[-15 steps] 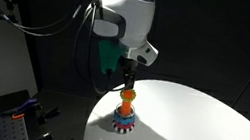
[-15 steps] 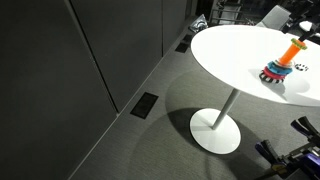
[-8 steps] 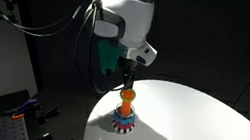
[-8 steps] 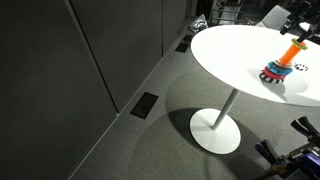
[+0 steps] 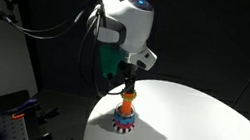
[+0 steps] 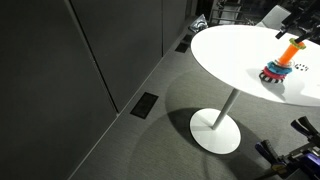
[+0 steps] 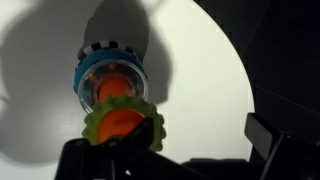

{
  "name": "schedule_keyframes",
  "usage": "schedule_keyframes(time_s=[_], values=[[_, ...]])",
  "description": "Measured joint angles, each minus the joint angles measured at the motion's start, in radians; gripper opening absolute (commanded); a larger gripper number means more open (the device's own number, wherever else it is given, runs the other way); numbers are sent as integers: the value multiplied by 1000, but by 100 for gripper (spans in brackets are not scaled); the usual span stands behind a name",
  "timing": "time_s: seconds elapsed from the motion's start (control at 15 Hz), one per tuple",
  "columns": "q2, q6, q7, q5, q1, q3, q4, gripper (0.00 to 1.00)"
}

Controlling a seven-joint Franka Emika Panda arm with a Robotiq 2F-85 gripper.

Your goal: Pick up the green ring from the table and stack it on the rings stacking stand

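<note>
The rings stacking stand (image 5: 124, 121) stands near the edge of the white table (image 5: 208, 124); it also shows in an exterior view (image 6: 276, 70). In the wrist view the green ring (image 7: 120, 122) sits round the top of the orange peg, above the stand's blue ring and scalloped base (image 7: 110, 72). My gripper (image 7: 170, 150) is off to one side of the peg (image 5: 128, 81). Its right finger stands well clear of the ring, with bare table between them. The left finger is a dark shape over the ring, and contact there is unclear.
A small dark object (image 6: 300, 68) lies on the table beside the stand. The table edge is close to the stand (image 5: 96, 126). Dark curtains surround the scene, and equipment racks stand at the lower left (image 5: 7, 112). The table's pedestal foot (image 6: 215, 130) stands on grey carpet.
My gripper has come down a little near the peg. The stand has not moved.
</note>
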Motion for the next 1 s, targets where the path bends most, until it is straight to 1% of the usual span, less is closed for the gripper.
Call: schedule_keyframes(time_s=[0.53,1.0], values=[[4,17,0,5,-3,2,8,100],[-27,52,0,7,-14,-3,9,100]])
